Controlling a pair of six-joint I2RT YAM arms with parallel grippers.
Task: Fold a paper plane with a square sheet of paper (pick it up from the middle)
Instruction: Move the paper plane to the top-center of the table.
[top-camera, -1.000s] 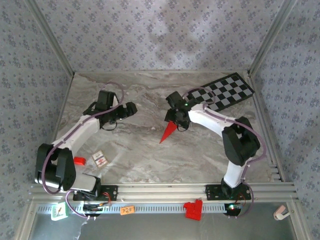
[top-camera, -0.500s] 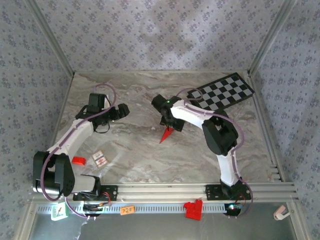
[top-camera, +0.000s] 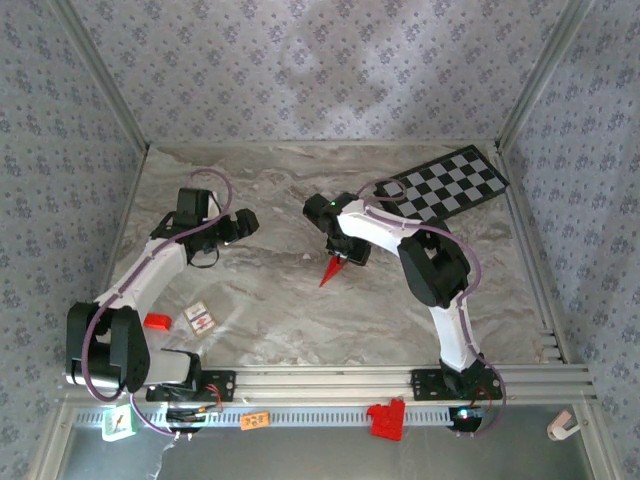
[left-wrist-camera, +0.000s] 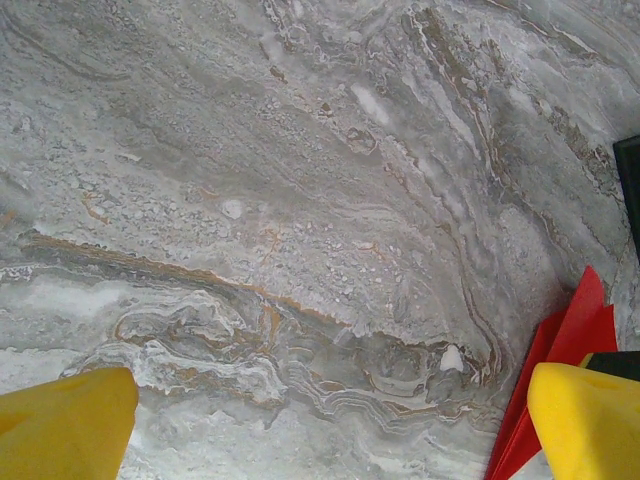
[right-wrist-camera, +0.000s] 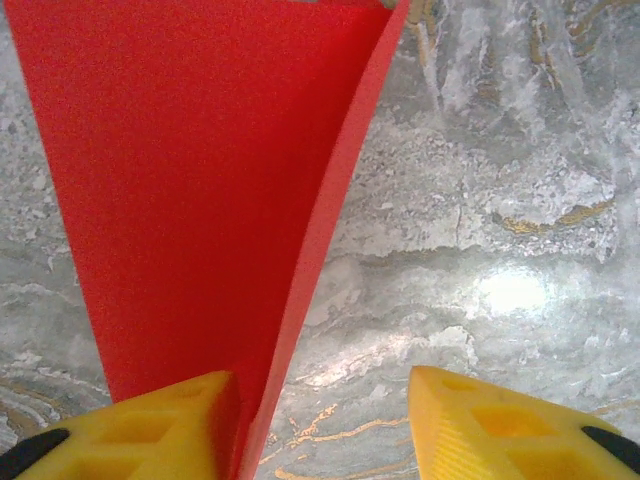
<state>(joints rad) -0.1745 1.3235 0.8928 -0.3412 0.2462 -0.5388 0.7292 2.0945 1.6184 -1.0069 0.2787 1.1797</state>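
Near the middle of the counter (top-camera: 280, 310), the right end effector (right-wrist-camera: 320, 390) stands half open over the paper plane (right-wrist-camera: 190, 180) — the red fold rises against one finger (right-wrist-camera: 150, 425), clear of the other. Further left, the left end effector (left-wrist-camera: 330, 400) gapes wide — gripping nothing

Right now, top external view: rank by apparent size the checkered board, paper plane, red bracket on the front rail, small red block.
1. checkered board
2. red bracket
3. paper plane, but the right claw covers its tail, so 2 versus 3 is unsure
4. small red block
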